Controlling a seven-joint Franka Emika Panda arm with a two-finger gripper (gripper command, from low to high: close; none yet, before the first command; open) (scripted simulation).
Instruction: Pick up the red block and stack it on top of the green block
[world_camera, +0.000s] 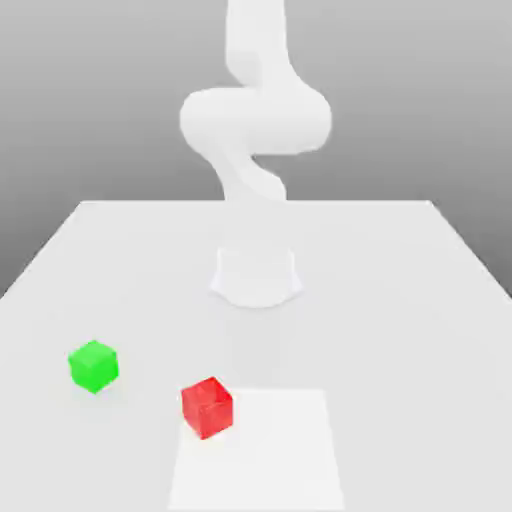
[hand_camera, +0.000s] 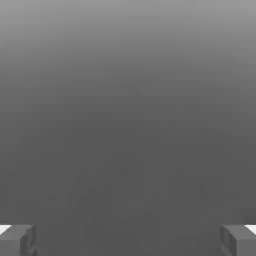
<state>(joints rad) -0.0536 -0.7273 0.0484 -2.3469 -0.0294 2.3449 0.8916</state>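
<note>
You are viewing a white table (world_camera: 420, 300) bearing a brighter square patch (world_camera: 285, 450), against a plain grey backdrop (world_camera: 90, 90).

green block (world_camera: 93, 365) on the table (world_camera: 420, 300), red block (world_camera: 207, 407) to its right in the exterior view, apart

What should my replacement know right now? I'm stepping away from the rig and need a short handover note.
Tool: open, fingers spread wide with nothing between them.
Red block: resting on the table, at the edge of a brighter white square patch, untouched.
Green block: on the table, apart from the red block, toward the exterior view's left and a little farther back.
Done: nothing yet; neither block is gripped or stacked.
Left: bring the tool down over the red block, grip it, lift, carry it over the green block, set it on top, release.
</note>
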